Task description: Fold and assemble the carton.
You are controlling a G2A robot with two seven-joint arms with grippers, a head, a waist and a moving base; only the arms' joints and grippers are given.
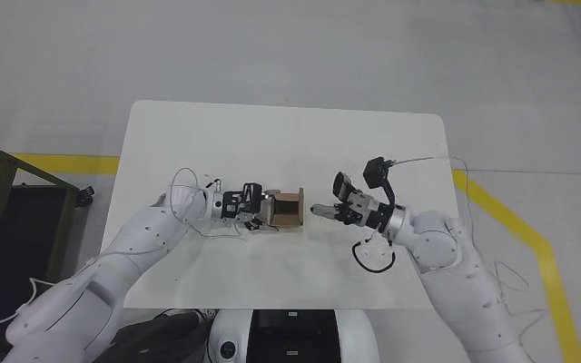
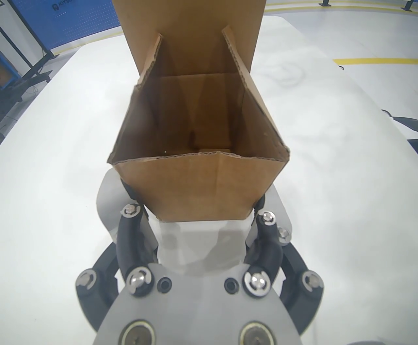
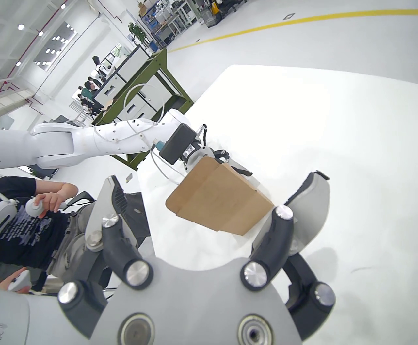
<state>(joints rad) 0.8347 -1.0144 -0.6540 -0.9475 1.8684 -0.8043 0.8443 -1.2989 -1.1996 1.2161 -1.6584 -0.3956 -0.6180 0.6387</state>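
A white table with rounded corners stands on a pale grey floor crossed by yellow lines. A green-framed cabinet stands off the table's 9 o'clock side.

The brown corrugated carton is near the middle of the table, a little toward 6 o'clock. Its long axis seems to run along the 9-to-3 line. The open mouth faces up and its inside walls show in the left wrist view. A tall flap stands at the far end. The closed, layered faces turn toward 3 o'clock.

The left gripper is at the carton's 9 o'clock end, its fingers pinching the carton's narrow end from both sides. The right gripper is just beside the 3 o'clock end, its fingers spread wide and apart from the cardboard.

A blue board behind the table bears white lettering, cut off at the edge.
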